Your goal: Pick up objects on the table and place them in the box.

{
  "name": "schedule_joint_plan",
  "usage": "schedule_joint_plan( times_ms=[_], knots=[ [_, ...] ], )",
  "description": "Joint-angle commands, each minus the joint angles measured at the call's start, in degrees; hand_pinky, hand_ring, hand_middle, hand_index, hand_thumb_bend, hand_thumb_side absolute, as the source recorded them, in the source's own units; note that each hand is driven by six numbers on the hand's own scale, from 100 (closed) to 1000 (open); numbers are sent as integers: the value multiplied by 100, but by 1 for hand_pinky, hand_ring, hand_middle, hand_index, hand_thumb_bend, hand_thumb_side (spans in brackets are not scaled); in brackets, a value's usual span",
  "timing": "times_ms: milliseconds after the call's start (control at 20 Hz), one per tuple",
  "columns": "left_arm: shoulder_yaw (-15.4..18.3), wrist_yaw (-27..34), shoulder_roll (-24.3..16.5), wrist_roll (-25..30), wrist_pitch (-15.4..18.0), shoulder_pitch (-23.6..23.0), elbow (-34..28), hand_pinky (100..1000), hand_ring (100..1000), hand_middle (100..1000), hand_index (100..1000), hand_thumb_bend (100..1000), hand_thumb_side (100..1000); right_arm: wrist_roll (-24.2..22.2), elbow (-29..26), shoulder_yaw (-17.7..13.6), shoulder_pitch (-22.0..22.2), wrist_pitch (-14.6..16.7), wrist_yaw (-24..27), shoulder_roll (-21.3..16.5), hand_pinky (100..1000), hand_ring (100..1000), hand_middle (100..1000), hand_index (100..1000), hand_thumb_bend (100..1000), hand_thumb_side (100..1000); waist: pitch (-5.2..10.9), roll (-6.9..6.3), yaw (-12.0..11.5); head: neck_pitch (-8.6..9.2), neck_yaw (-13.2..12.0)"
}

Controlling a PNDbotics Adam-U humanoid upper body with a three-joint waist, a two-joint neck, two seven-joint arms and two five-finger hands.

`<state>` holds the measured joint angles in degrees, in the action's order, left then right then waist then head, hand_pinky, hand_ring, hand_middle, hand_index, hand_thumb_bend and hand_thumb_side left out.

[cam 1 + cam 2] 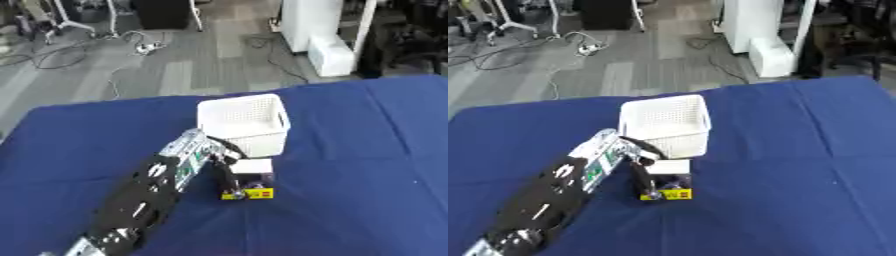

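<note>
A small box-shaped object [252, 180] with a white top, dark purple sides and a yellow strip at its base sits on the blue table just in front of the white perforated box [245, 122]. My left hand [226, 167] reaches in from the lower left. Its dark fingers are curled down around the left side of the small object, which still touches the cloth. The white box stands upright, and nothing shows inside it. My right hand shows in no view.
The blue tablecloth [350, 165] covers the whole table, whose far edge runs diagonally behind the white box. Beyond it lie grey floor with cables [96, 45] and a white cabinet [319, 35].
</note>
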<state>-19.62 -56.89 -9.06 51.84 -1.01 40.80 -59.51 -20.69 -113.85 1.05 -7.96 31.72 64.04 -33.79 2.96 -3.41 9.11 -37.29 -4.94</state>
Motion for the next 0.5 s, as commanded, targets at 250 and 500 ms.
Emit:
schedule_joint_plan(
  times_ms=[250, 500],
  knots=[
    [229, 13, -299, -915, -45, -29, -1265, 100, 349, 488, 440, 303, 261, 6, -75, -59, -87, -1, 15, -135, 297, 454, 447, 533, 100, 1000, 22, 21, -12, -24, 123],
    [255, 78, -315, -2153, -33, -104, -1392, 100, 229, 424, 408, 231, 252, 7, -75, -60, -81, 3, -1, -136, 297, 454, 447, 532, 100, 1000, 20, 21, -20, -29, 144]
  ],
)
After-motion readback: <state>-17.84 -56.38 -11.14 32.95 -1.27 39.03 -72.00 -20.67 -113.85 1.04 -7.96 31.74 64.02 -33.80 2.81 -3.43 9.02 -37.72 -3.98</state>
